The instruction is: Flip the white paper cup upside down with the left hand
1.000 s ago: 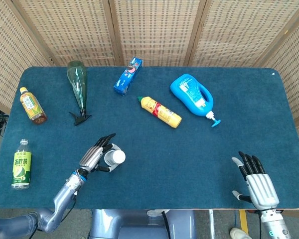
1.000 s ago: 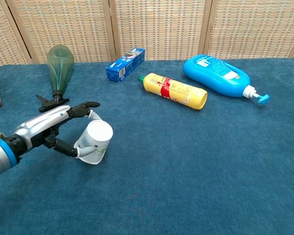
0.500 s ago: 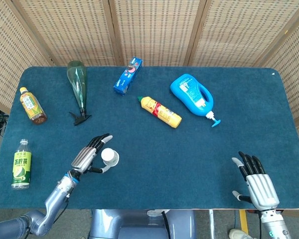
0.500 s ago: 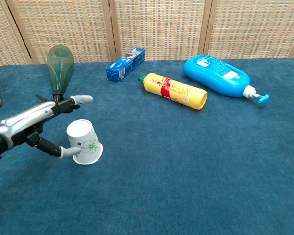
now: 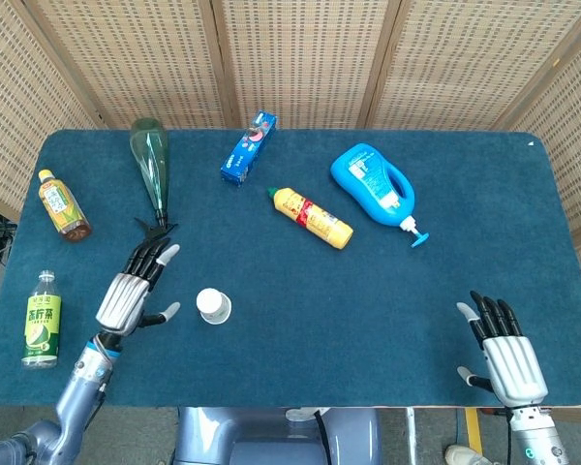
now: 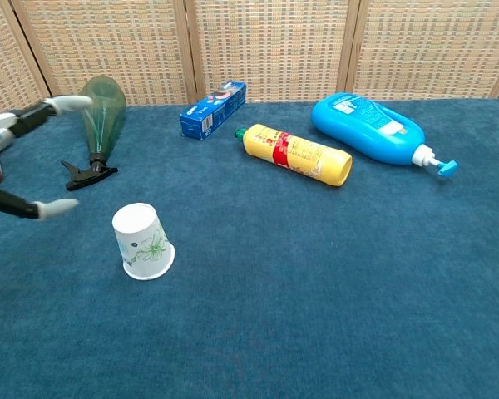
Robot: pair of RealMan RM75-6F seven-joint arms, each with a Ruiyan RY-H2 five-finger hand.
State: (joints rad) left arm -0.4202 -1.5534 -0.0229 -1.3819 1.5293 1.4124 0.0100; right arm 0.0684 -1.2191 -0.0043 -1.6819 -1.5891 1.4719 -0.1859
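Note:
The white paper cup (image 5: 213, 306) (image 6: 143, 242) with a green leaf print stands upside down on the blue table cloth, its wide rim on the cloth. My left hand (image 5: 133, 288) (image 6: 17, 158) hovers to the left of the cup, fingers spread, holding nothing and clear of the cup. At the table's front right corner my right hand (image 5: 505, 351) stays with fingers spread and nothing in it; the chest view does not show it.
A green spray bottle (image 5: 151, 174) lies behind the left hand. Two tea bottles (image 5: 63, 205) (image 5: 42, 319) lie at the left edge. A blue box (image 5: 249, 147), a yellow bottle (image 5: 311, 218) and a blue pump bottle (image 5: 376, 188) lie further back.
My left hand has let go of the cup and drawn back to the left. The cup, tilted in the hand a second ago, now stands upside down on the cloth.

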